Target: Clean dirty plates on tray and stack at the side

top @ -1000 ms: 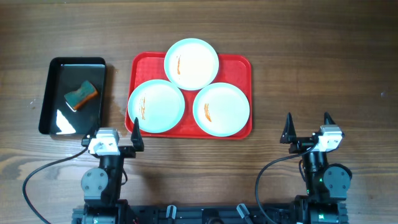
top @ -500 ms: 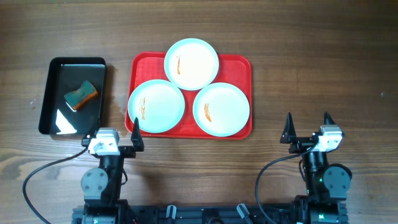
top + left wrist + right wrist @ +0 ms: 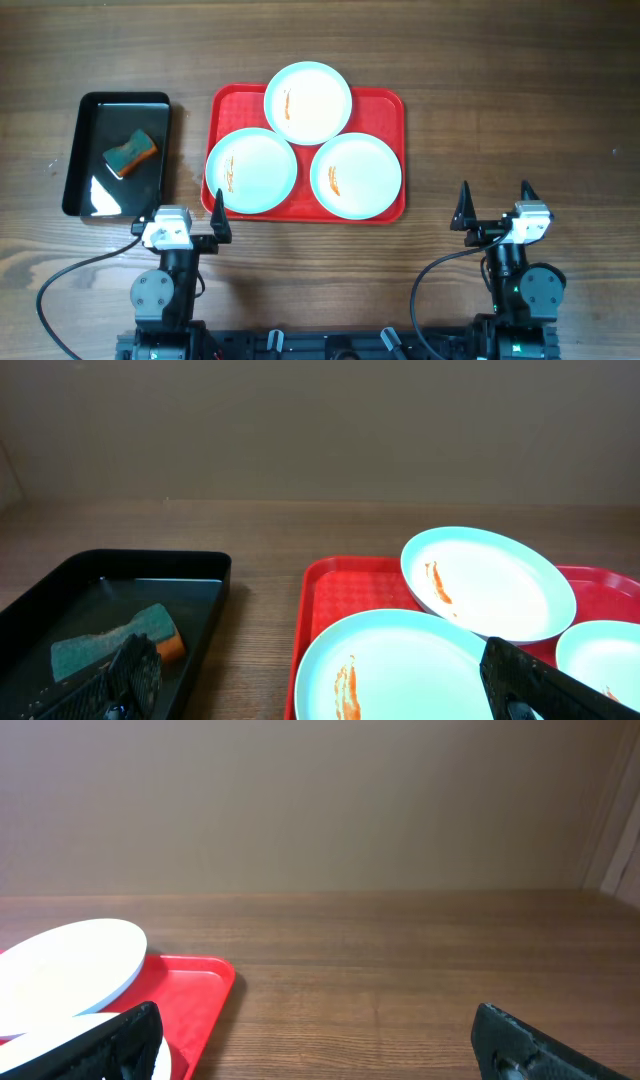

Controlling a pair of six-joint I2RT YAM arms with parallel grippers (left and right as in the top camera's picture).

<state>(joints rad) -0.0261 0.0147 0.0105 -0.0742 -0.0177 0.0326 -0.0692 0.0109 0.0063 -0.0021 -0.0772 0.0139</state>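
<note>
Three pale plates lie on the red tray (image 3: pixel 385 105): one at the back (image 3: pixel 308 103), one front left (image 3: pixel 251 170), one front right (image 3: pixel 356 175). Each carries an orange smear. My left gripper (image 3: pixel 187 206) stands open at the tray's front left corner, nothing between its fingers. In the left wrist view the left gripper (image 3: pixel 325 695) frames the nearest plate (image 3: pixel 400 660), with the back plate (image 3: pixel 490 580) beyond. My right gripper (image 3: pixel 495 200) is open over bare wood, right of the tray. The right wrist view shows the tray's corner (image 3: pixel 195 990) and a plate's edge (image 3: pixel 65 960).
A black tray (image 3: pixel 90 105) sits left of the red one and holds a green and orange sponge (image 3: pixel 131 152). The same sponge (image 3: pixel 115 640) shows in the left wrist view. Brown wooden tabletop (image 3: pixel 520 100) stretches to the right.
</note>
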